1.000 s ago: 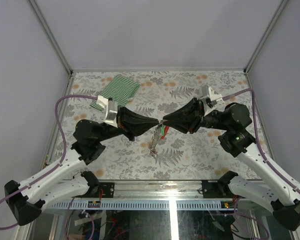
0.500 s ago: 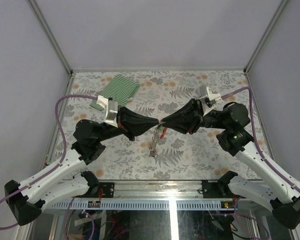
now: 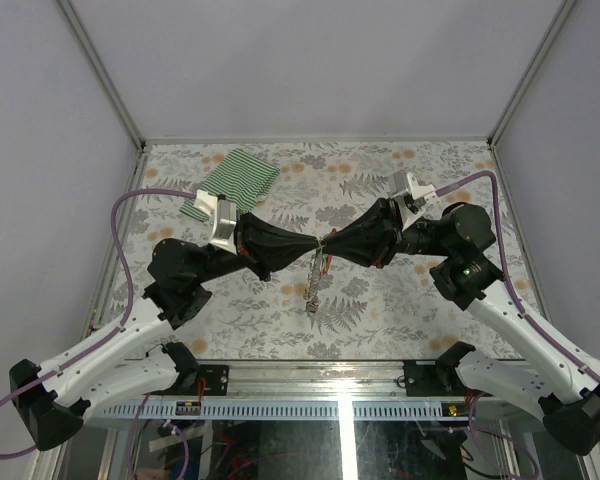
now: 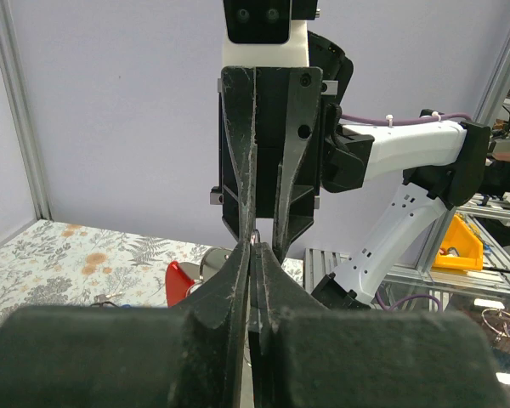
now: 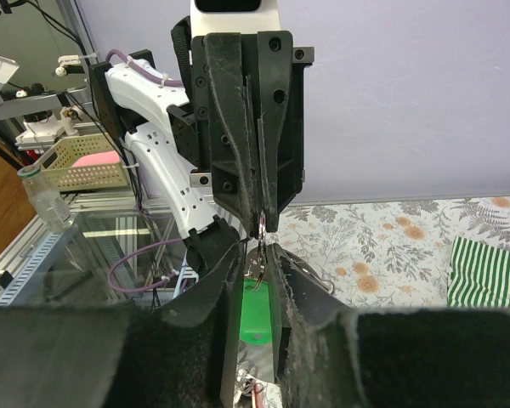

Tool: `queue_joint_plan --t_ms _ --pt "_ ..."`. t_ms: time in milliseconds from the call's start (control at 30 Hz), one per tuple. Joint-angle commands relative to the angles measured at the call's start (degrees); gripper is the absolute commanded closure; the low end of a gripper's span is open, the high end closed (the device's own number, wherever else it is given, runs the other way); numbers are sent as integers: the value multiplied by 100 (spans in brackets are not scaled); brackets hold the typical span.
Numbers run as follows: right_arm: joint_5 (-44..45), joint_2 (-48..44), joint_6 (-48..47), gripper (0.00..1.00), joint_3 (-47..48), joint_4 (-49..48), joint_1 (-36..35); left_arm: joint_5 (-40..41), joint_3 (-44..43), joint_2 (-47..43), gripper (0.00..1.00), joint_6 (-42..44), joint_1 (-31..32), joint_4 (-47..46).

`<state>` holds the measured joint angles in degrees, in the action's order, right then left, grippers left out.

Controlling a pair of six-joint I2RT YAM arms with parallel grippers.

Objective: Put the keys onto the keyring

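Observation:
Both grippers meet tip to tip above the middle of the table. My left gripper [image 3: 316, 243] is shut on the keyring, a thin metal ring [image 5: 260, 228] pinched at its fingertips. A silvery chain [image 3: 312, 288] hangs down from that meeting point towards the table. My right gripper [image 5: 259, 248] faces it, its fingers closing narrowly around thin metal at the tips, a key's green tag [image 5: 257, 310] hanging below them; the ring passes through the tag's hole. In the left wrist view my shut gripper [image 4: 255, 248] touches the right gripper's fingers [image 4: 242, 170], and a red tag [image 4: 180, 282] with a silvery loop shows just left, below the fingers.
A green-and-white striped cloth [image 3: 232, 182] lies at the table's back left, also in the right wrist view as the striped cloth [image 5: 489, 274]. The floral table [image 3: 400, 310] is bounded by metal frame posts and grey walls.
The right gripper has moved slightly left towards the left gripper and narrowed its jaws. The red and green tags beneath the tips are now mostly hidden from above. The left arm has stayed put.

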<state>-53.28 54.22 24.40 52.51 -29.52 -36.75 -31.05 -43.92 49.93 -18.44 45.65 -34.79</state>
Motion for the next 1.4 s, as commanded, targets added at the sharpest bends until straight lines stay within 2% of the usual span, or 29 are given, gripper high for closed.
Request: queue_joint_plan --t_ms 0,67,200,267,300,367,533,633,733,1000,1100,1367 --pt "-113 69 71 78 48 -353 -51 166 -196 -14 100 34 -26 -336" --pt "-96 80 95 82 50 -357 -59 164 -198 -18 100 35 -17 -327" --pt "-34 66 135 100 75 -370 -60 176 -198 -18 100 42 -20 -327" --pt "64 3 67 100 122 -286 -60 177 -202 -25 100 46 -19 -300" --pt "98 -33 -91 100 202 53 -60 157 -215 -30 100 65 -21 -258" --pt "151 -67 -625 100 538 1021 -60 129 -268 -50 98 147 -28 -40" --pt "461 207 -2830 100 2145 4553 -60 138 -462 -209 72 566 -29 925" --pt "730 582 -3704 100 3081 6390 -60 217 -517 -289 67 725 -19 1308" --pt "1130 923 -4133 100 3744 7702 -176 224 -580 -295 64 838 -29 1550" --pt "3412 1865 -4125 100 4900 9399 -1533 8 -821 -120 62 1120 -34 2125" --pt "3578 1957 -4078 100 4998 9449 -1629 -182 -877 -71 62 1255 -29 2349" --pt "3340 1973 -4174 100 5024 9466 -1697 -1031 -1144 186 64 1712 -27 3074"
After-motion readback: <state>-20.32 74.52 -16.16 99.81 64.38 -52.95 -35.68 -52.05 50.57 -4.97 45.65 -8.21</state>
